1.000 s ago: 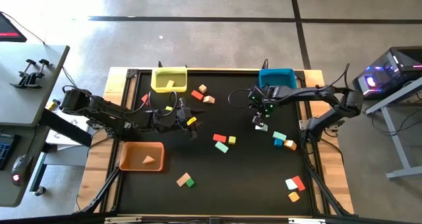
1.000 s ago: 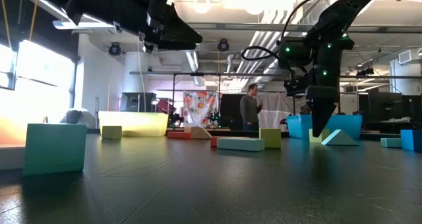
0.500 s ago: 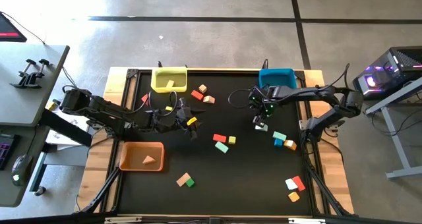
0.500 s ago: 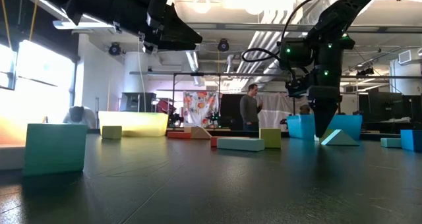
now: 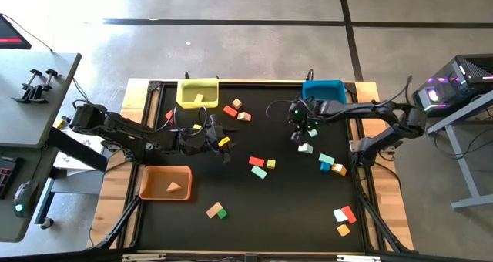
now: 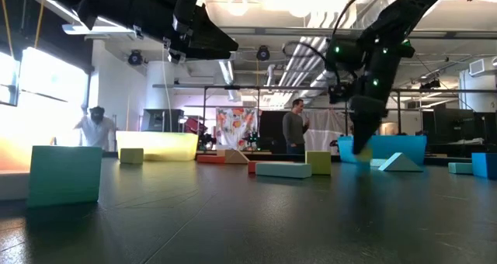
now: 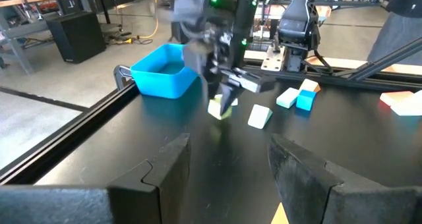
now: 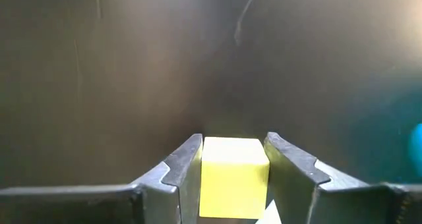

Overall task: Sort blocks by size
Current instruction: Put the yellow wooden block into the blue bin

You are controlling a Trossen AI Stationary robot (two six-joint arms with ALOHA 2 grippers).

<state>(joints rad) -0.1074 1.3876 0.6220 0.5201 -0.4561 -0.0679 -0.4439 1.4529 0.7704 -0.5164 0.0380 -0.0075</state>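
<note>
1. Jaws, high view: right gripper [image 5: 300,129] is over the tabletop [image 5: 262,208] just before the blue bin [image 5: 323,90]; left gripper [image 5: 223,144] waits mid-left.
2. Low view: yellow block [image 6: 363,148] hangs clear of the surface.
3. Left wrist view: left jaws are spread, nothing between them.
4. Right wrist view: right jaws are clamped on the block's sides, squarely. Carry level, release low inside the chosen bin.

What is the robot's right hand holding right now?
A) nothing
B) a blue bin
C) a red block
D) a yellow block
D: the right wrist view shows a yellow block clamped between the right hand's two fingers, above the black table.
</note>
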